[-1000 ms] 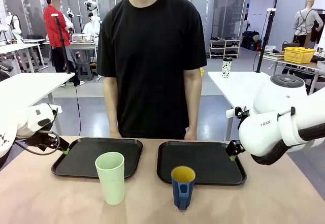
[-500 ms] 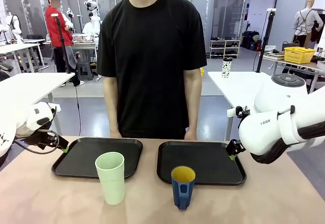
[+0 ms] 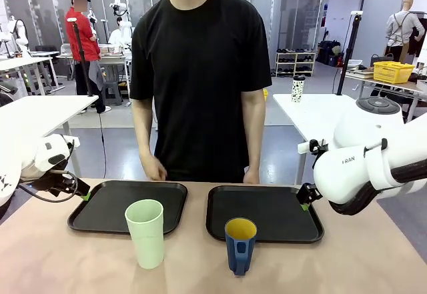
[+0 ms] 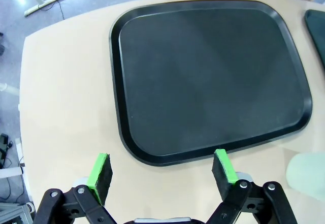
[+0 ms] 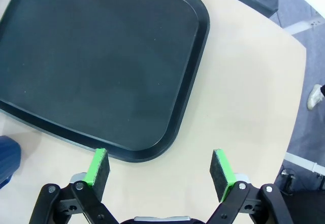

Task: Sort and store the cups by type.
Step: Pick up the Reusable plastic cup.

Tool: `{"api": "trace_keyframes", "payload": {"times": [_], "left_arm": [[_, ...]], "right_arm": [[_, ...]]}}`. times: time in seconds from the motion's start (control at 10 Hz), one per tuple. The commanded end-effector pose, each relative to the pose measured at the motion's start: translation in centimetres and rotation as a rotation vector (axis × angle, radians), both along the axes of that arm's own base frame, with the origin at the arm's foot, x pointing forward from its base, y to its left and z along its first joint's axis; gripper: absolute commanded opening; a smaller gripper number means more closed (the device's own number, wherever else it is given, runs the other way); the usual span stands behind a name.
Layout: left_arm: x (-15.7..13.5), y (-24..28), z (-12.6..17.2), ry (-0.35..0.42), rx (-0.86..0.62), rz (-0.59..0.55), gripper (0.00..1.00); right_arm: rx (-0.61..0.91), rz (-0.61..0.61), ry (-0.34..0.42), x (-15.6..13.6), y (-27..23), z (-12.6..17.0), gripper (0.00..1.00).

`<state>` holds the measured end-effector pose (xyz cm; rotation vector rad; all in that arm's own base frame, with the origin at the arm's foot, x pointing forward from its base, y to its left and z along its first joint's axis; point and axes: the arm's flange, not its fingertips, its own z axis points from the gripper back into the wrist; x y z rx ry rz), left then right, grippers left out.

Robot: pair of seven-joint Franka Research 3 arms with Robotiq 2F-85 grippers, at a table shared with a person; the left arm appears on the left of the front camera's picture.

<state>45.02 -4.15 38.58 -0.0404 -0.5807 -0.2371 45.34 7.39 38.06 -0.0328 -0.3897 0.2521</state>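
A tall pale green tumbler (image 3: 145, 233) stands on the tan table in front of the left black tray (image 3: 127, 205); its edge shows at the right of the left wrist view (image 4: 307, 174). To its right a dark blue mug (image 3: 239, 245) with a yellow inside stands before the right black tray (image 3: 263, 212); a sliver of it shows in the right wrist view (image 5: 7, 160). My left gripper (image 3: 81, 195) hovers open at the left tray's outer corner (image 4: 161, 170), holding nothing. My right gripper (image 3: 305, 201) is open beside the right tray's outer edge (image 5: 158, 170), also holding nothing.
A person in a black T-shirt (image 3: 200, 74) stands at the far side of the table, one hand (image 3: 155, 169) raised above the left tray's far edge, the other (image 3: 251, 175) by the right tray. Both trays hold nothing. Other tables stand behind.
The person's hand above the left tray has lifted slightly off the table edge. Both arms and both cups have stayed put.
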Motion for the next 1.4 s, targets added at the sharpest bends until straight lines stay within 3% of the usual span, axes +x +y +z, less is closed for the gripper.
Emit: {"api": "trace_keyframes", "payload": {"times": [0.0,1.3], "left_arm": [[0.02,-0.08,0.01,0.005,0.001,-0.001,1.0],[0.02,-0.08,0.01,0.005,0.001,-0.001,1.0]], "right_arm": [[-0.002,0.004,-0.001,0.04,0.02,0.03,1.0],[-0.002,0.004,-0.001,0.04,0.02,0.03,1.0]]}}
